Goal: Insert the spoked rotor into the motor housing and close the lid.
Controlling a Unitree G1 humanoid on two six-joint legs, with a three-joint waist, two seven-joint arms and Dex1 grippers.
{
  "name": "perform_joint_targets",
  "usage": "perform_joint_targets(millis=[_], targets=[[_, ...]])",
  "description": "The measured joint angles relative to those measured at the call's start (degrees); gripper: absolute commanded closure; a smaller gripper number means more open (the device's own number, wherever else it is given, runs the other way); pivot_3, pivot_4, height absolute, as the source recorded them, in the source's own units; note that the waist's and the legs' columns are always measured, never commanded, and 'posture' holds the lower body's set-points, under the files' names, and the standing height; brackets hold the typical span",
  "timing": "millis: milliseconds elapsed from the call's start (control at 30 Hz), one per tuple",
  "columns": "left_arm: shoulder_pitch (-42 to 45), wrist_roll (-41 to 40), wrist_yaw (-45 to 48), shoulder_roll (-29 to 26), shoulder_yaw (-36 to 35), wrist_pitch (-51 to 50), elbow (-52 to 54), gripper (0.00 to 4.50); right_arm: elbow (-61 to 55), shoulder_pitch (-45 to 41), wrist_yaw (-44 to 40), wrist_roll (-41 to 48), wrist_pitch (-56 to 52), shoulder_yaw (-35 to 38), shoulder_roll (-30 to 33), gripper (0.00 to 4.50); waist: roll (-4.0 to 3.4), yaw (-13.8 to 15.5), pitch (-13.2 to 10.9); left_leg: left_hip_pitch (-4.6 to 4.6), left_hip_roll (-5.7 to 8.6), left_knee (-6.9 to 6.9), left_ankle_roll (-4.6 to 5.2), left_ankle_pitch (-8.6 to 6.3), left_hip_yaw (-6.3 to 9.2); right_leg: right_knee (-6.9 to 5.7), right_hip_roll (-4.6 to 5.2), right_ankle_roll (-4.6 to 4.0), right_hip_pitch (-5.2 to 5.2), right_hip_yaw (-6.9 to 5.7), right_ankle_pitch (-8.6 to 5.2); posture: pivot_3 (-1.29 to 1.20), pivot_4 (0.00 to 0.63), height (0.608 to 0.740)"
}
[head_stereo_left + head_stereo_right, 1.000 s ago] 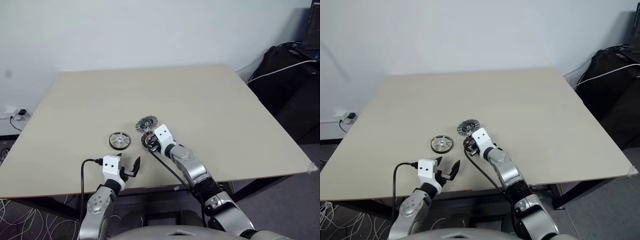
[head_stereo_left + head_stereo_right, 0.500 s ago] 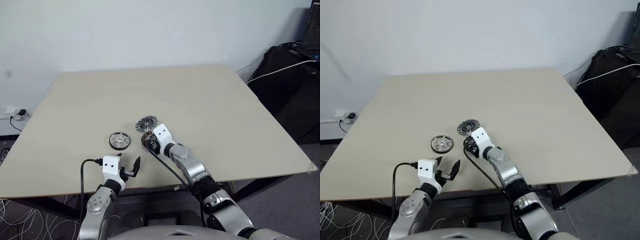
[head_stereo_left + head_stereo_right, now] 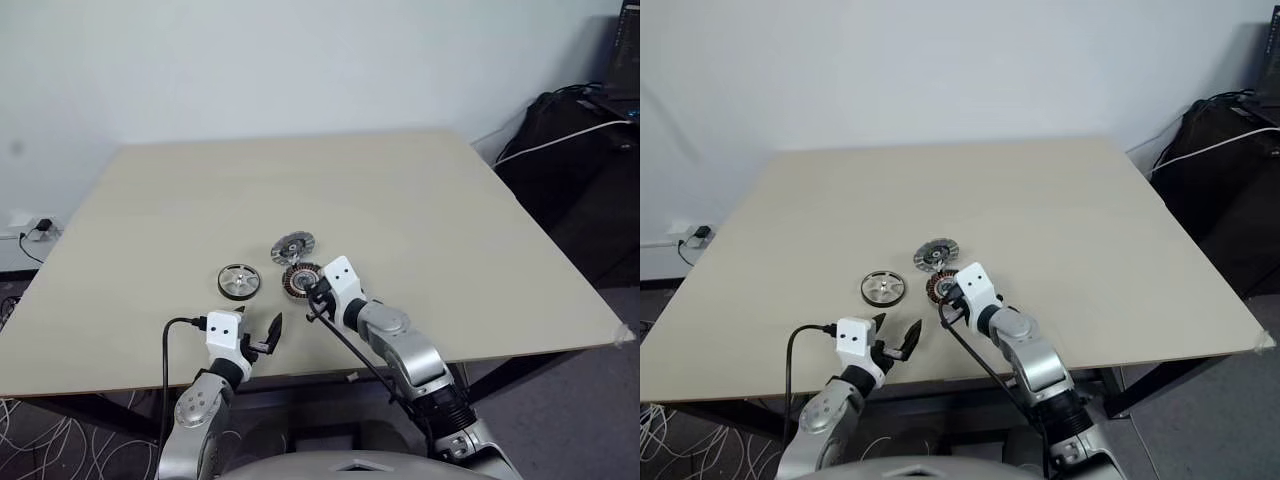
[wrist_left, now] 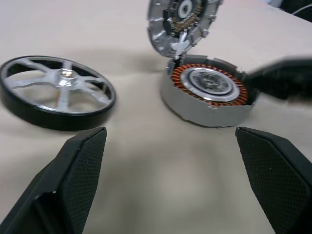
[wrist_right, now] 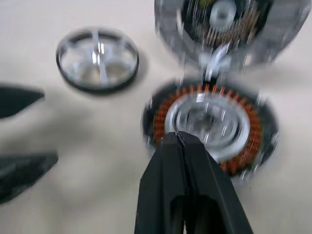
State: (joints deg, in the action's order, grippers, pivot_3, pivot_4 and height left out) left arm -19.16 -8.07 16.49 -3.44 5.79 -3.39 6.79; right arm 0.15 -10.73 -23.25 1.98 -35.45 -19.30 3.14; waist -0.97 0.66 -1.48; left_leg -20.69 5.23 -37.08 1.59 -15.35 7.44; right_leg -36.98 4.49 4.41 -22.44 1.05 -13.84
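The housing [image 4: 207, 95] lies open on the bench [image 3: 420, 200], windings up, ready for the rotor [image 4: 56, 97], which lies apart beside it. The lid [image 4: 183, 19] rests just behind the housing. Right fingers [image 5: 183, 146] are clenched empty near its rim; left fingers [image 4: 83, 161] spread wide, likely for the rotor

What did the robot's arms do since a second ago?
The right gripper pulled back toward the robot off the motor housing, uncovering it, and now sits shut and empty. The left gripper stayed open and still. The spoked rotor and lid did not move.
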Motion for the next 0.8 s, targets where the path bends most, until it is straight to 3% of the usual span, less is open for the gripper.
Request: perform_joint_targets(millis=[400, 800], targets=[[0.0, -1.1, -0.1, -0.1, 0.2, -0.1, 0.0, 0.00, 10.1, -11.6, 1.2, -0.1, -3.6, -1.3, -4.7, 4.47, 0.04, 0.0, 0.0, 0.00, 0.04, 0.03, -0.02, 0.01, 0.03, 0.02, -0.01, -0.06, -0.01, 0.00, 0.06, 0.00, 0.000, 0.740], [-0.1, -1.2, -0.2, 0.0, 0.2, -0.1, 0.0, 0.00, 16.6, -13.2, 2.0, -0.9, -1.9, -0.4, -4.6, 4.47, 0.03, -0.1, 0.0, 0.00, 0.04, 0.03, -0.03, 0.01, 0.02, 0.01, -0.02, -0.07, -0.03, 0.00, 0.05, 0.00, 0.000, 0.740]])
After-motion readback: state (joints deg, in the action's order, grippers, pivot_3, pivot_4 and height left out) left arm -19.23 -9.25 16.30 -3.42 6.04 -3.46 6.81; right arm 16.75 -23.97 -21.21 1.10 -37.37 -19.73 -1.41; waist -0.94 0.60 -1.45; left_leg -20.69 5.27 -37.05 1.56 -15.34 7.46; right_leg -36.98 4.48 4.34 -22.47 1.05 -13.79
